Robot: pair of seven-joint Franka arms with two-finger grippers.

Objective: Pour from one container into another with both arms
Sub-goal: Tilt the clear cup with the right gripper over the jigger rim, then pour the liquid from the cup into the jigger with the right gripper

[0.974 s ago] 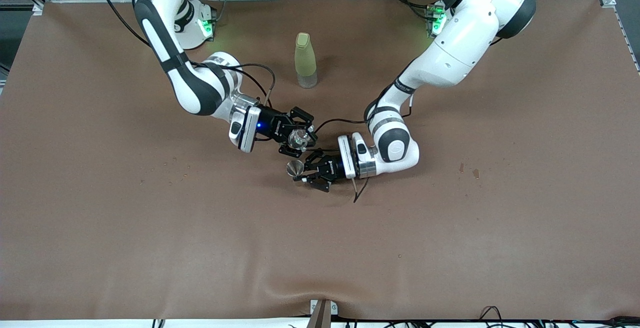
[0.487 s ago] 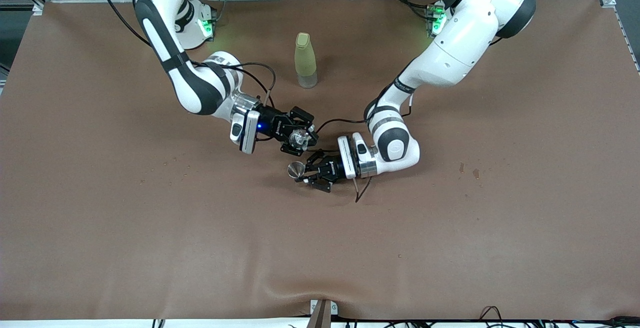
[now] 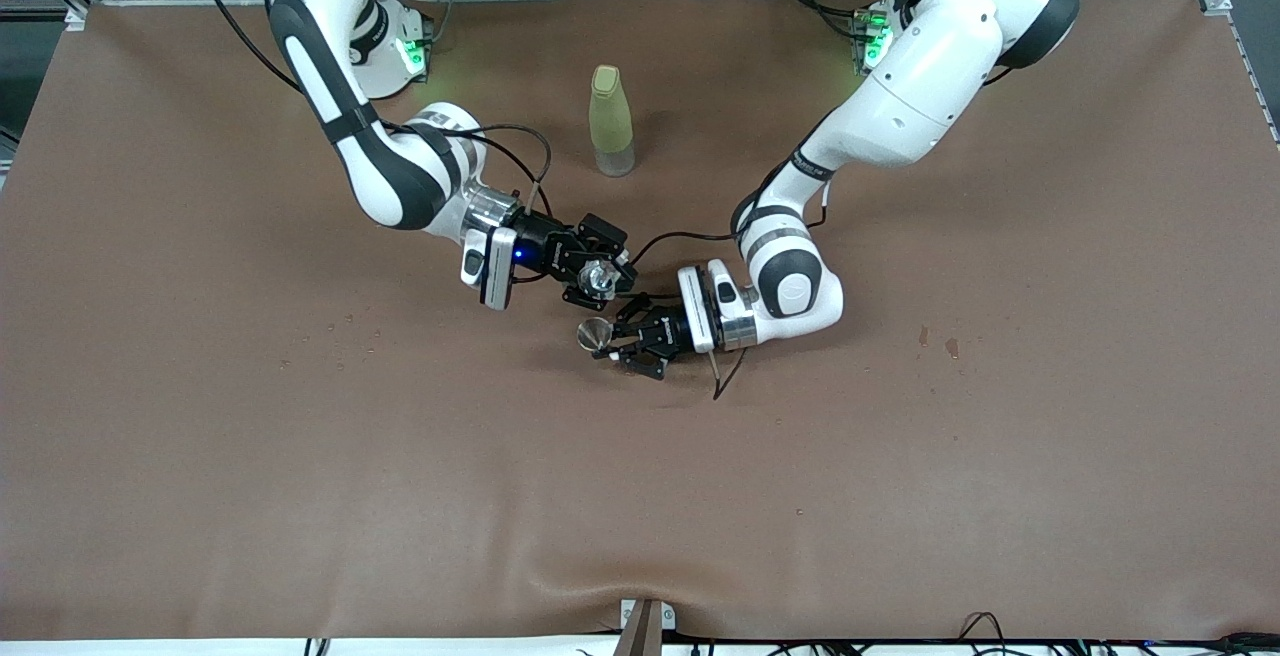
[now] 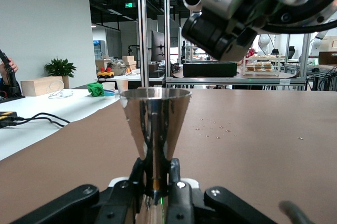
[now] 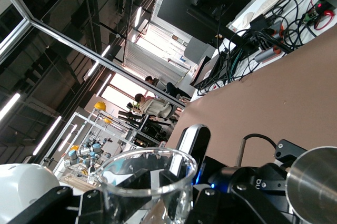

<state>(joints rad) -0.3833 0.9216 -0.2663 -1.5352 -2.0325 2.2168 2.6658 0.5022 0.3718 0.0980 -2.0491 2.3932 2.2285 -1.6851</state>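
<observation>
My left gripper (image 3: 612,341) is shut on the narrow waist of a steel jigger (image 3: 592,334), which it holds upright well above the table. In the left wrist view the jigger (image 4: 155,124) rises from between the fingers (image 4: 138,174). My right gripper (image 3: 598,278) is shut on a clear glass beaker (image 3: 600,276), held higher and close beside the jigger, toward the robots' bases. The beaker's rim (image 5: 147,174) fills the right wrist view, with the jigger's mouth (image 5: 316,182) just past it. I cannot see any liquid in the beaker.
A yellow-green bottle (image 3: 610,121) with its cap on stands on the brown table cover (image 3: 300,456), farther from the front camera than both grippers. A loose cable (image 3: 720,376) hangs under the left wrist. Small specks (image 3: 350,331) dot the cover.
Both grippers shifted only slightly. The jigger crept a little toward the beaker, so the gap between them is narrower. Both holds are unchanged.
</observation>
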